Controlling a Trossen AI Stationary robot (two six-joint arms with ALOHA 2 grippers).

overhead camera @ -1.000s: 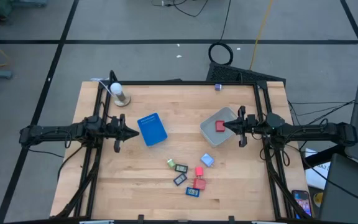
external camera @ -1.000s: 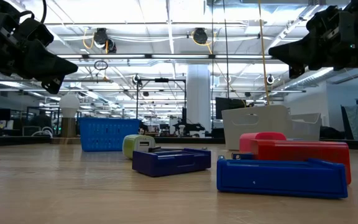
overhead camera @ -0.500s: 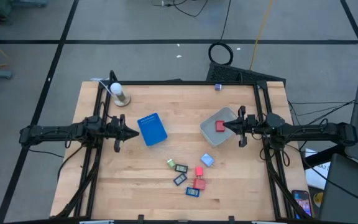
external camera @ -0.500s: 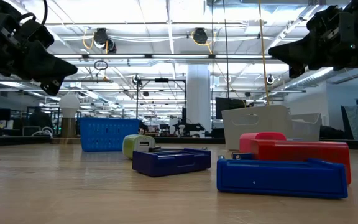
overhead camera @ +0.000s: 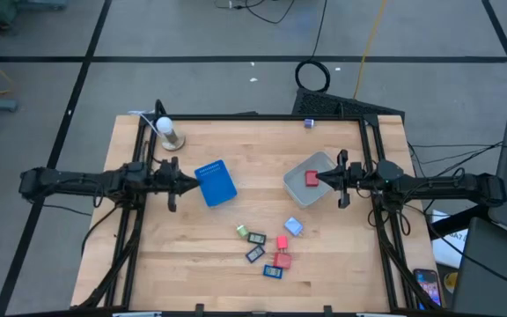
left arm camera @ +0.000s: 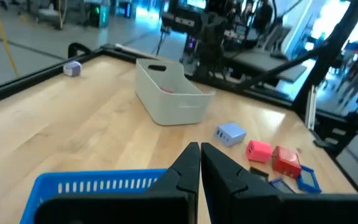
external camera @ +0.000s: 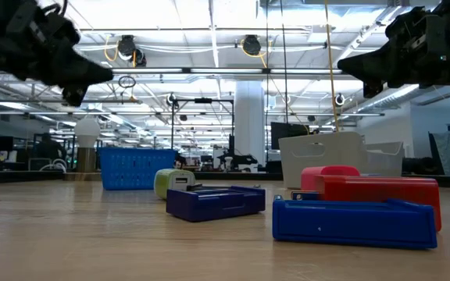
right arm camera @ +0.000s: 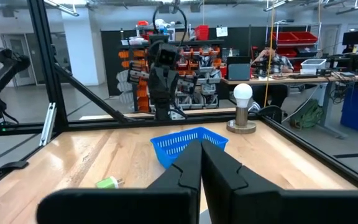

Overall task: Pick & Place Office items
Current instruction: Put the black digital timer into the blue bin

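Note:
The office items lie loose on the table near its front middle: a green bit (overhead camera: pixel 242 231), dark flat rectangles (overhead camera: pixel 256 238), red blocks (overhead camera: pixel 282 260) and a light-blue block (overhead camera: pixel 293 226). One red block (overhead camera: pixel 310 179) lies in the clear tub (overhead camera: pixel 299 169). The blue tray (overhead camera: pixel 216 183) rests flat left of the tub. My left gripper (overhead camera: pixel 192 183) hangs shut in the air just left of the tray, its closed fingers (left arm camera: pixel 190 160) showing in the left wrist view. My right gripper (overhead camera: pixel 317 179) hangs shut over the tub's right part, touching nothing.
A white bulb on a stand (overhead camera: pixel 167 132) is at the far left, and a small purple piece (overhead camera: pixel 309 123) sits at the far edge. Black frame rails (overhead camera: pixel 139 167) run along the table's left and right sides. Bare wood lies along the near left.
My left gripper has gone toward the table's right edge, up to the blue tray's left side, and has risen a little, still shut. My right gripper and all the items have kept still.

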